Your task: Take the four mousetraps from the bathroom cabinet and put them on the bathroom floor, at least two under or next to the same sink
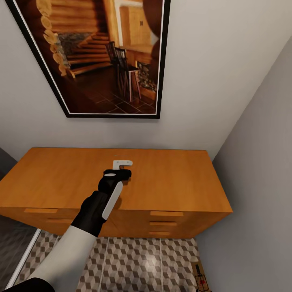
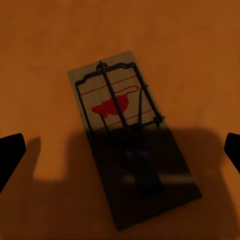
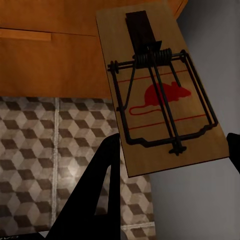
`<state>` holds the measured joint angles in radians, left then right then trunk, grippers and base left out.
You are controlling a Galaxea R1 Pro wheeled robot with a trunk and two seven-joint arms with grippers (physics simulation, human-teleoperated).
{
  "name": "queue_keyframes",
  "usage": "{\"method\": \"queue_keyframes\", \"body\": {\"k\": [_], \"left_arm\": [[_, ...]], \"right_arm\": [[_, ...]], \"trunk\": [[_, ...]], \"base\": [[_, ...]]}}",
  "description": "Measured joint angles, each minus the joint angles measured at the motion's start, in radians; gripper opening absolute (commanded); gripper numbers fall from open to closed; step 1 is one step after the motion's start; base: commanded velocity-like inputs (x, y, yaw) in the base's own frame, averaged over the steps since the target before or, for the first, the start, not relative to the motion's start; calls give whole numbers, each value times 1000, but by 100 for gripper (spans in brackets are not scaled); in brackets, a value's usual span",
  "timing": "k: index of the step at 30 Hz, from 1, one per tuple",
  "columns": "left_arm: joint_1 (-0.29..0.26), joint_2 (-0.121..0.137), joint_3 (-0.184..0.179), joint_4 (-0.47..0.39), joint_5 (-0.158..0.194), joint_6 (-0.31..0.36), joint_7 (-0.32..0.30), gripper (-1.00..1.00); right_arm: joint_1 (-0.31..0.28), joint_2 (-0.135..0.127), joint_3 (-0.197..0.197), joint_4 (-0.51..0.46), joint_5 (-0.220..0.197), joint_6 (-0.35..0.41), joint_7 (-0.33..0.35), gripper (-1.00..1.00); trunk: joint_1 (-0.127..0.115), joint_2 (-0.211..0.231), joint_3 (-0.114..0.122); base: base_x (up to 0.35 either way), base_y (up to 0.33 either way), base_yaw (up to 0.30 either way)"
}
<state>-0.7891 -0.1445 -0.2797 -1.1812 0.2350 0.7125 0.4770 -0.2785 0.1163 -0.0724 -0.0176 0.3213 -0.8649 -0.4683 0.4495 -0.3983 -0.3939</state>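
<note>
Evidently the left arm is reaching over the orange-brown wooden cabinet (image 1: 162, 182) to fetch a trap from its flat top. In the left wrist view a flat rectangular brown wooden mousetrap (image 2: 125, 125) with dark wire and a red mouse mark lies on that matte top, half under the arm's shadow. The left gripper (image 2: 120, 150) hovers above it with its 2 black fingertips spread wide to either side, touching nothing, as a grasp across the board's width would need. From the head view the black-and-white left gripper (image 1: 117, 175) hides that trap, and the small white bracket-like piece (image 1: 122, 164) at the far end is part of that gripper.

A second brown wooden mousetrap (image 3: 160, 85), with coiled spring, wire bar and red mouse print, hangs tilted in the right wrist view, between the cabinet's drawer fronts and the grey wall (image 3: 200, 200). The right gripper (image 3: 170, 160) appears to clasp its lower edge, though the contact is hard to see. This trap also shows at the head view's lower right corner (image 1: 200, 278), above the glossy cube-patterned bathroom floor (image 1: 134, 263) in brown, beige and cream. A framed picture (image 1: 105, 56) of a log interior hangs above.
</note>
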Motion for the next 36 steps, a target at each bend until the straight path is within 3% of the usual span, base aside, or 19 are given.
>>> {"method": "queue_keyframes", "body": {"k": [14, 23, 36], "left_arm": [[0, -1, -2, 16, 0, -2, -2, 100], [0, -2, -2, 38, 0, -52, -2, 100], [0, -2, -3, 65, 0, -66, -3, 100]], "right_arm": [[0, 0, 0, 0, 0, 0, 0, -100], [0, 0, 0, 0, 0, 0, 0, -100], [0, 0, 0, 0, 0, 0, 0, -100]], "trunk": [[0, 0, 0], [0, 0, 0], [0, 0, 0]], "base": [[0, 0, 0], [0, 0, 0], [0, 0, 0]]}}
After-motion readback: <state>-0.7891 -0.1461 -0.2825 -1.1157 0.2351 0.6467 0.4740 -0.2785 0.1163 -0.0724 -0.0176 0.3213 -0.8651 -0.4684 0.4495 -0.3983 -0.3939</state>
